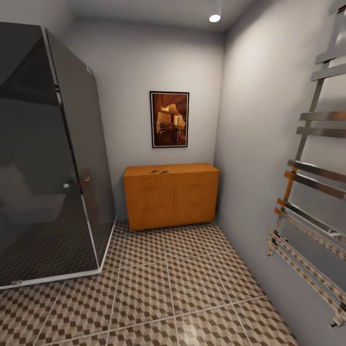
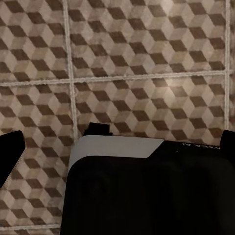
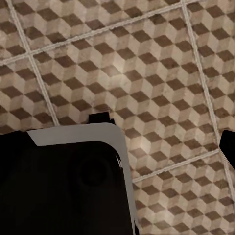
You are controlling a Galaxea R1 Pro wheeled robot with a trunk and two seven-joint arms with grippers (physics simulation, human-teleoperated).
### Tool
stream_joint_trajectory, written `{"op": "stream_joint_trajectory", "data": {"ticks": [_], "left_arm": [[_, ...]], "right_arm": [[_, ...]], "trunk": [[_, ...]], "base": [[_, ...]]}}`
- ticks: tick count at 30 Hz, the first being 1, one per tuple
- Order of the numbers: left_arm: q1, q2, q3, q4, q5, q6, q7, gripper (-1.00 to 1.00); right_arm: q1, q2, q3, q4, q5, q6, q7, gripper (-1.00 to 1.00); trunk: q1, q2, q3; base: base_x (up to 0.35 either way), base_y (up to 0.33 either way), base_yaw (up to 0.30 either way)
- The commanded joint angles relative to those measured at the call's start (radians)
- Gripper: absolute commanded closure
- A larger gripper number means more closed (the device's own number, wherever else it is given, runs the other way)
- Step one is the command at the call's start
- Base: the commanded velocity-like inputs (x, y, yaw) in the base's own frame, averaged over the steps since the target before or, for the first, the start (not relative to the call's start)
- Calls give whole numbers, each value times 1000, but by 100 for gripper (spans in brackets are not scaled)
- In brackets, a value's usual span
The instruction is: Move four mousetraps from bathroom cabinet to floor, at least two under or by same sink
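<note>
**Head view: cabinet ahead across the tiled floor**

Head view looks down a narrow bathroom toward the cabinet [image 1: 171,194], a low orange-brown chest standing against the far wall, in the corner by the right-hand wall. On its flat top, near the middle, lie a few small dark shapes, the mousetraps [image 1: 159,171] (too small here to count or make out in detail). A framed picture [image 1: 169,119] hangs on the wall above the chest. A dark glass shower enclosure [image 1: 48,158] fills the left side, its white base meeting the bathroom floor [image 1: 163,288], whose cube-patterned tiles run from the cabinet toward the camera. A chrome towel rail [image 1: 312,192] climbs the right wall, and a ceiling light [image 1: 215,18] glows overhead.

Both wrist views look down on the same patterned tiles over a black and white part of the robot's body. Dark shapes sit at the edges of those pictures, but I cannot tell how either gripper's fingers are set.
</note>
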Motion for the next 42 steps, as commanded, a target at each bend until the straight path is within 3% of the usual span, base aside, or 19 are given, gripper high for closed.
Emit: {"op": "stream_joint_trajectory", "data": {"ticks": [1,42], "left_arm": [[-1,0,6,1,4,-4,0,-100],[-1,3,6,1,8,-5,1,-100]], "right_arm": [[-1,0,-6,3,2,-6,-1,-100],[-1,0,-3,3,13,-3,-1,-100]], "trunk": [[1,-1,-1],[1,-1,-1]], "base": [[309,0,-5],[318,0,0]]}}
